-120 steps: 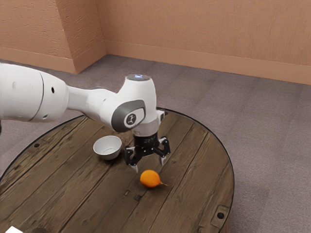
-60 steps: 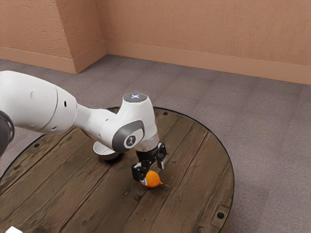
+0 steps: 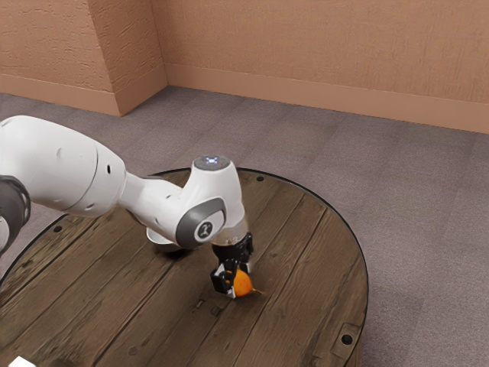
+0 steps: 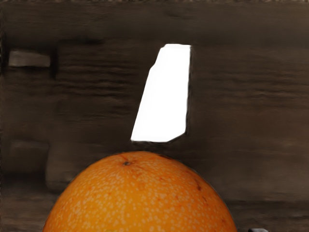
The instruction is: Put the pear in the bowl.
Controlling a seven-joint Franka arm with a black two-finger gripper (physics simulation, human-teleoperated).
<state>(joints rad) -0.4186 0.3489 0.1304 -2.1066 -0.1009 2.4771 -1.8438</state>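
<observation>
The black two-finger gripper [image 3: 240,280] is closed around the round orange pear [image 3: 244,285], one finger against each side and the gap as wide as the fruit. The nearer finger hides part of the pear; the farther one is partly behind it. A thin stem points to four o'clock. The grip is low at the round brown wooden table [image 3: 306,260], but whether the pear touches the wood is hard to tell.

In the wrist view the pear is cut off by the frame, with a tiny grey sliver [image 4: 258,230] beside it, too small to identify. Near the pear is a blank white angular patch [image 4: 166,96] of unclear nature.

In the exterior view, the small white round bowl [image 3: 159,243] stands at ten o'clock from the gripper, largely hidden behind the white jointed arm [image 3: 69,164]; its inside is hard to make out. Far off at eight o'clock, a white object [image 3: 21,362] is cut off.
</observation>
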